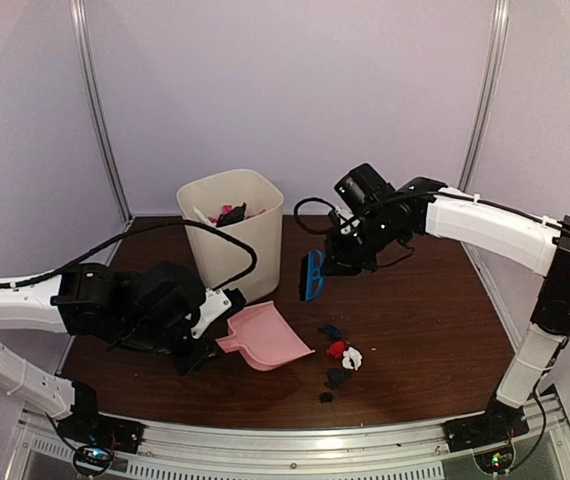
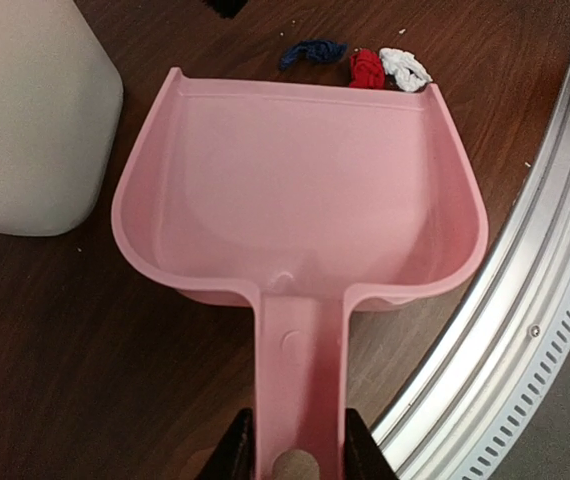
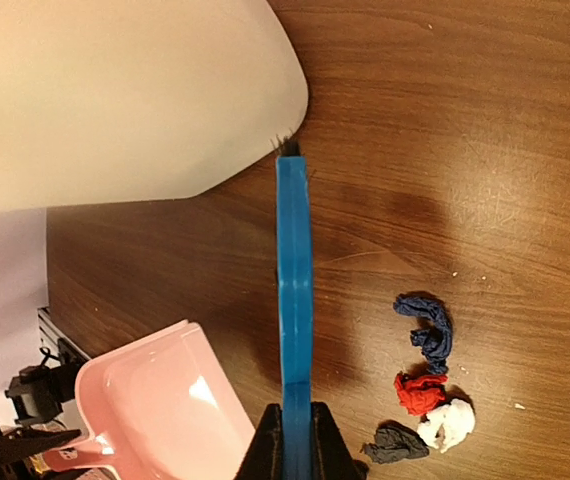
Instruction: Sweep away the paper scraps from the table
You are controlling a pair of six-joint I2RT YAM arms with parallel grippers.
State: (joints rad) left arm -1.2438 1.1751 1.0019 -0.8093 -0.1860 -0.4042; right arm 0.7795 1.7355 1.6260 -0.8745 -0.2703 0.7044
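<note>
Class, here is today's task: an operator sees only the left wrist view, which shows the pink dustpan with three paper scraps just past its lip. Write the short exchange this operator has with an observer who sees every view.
Operator: Where is the brush? I cannot see it from here.
Observer: The right pincer is shut on the blue brush. It is to the right of the bin and farther back than the paper scraps.
Operator: I see only the bin's outer wall. Is anything inside it?
Observer: Yes, pink and black scraps show just below its rim.
</note>
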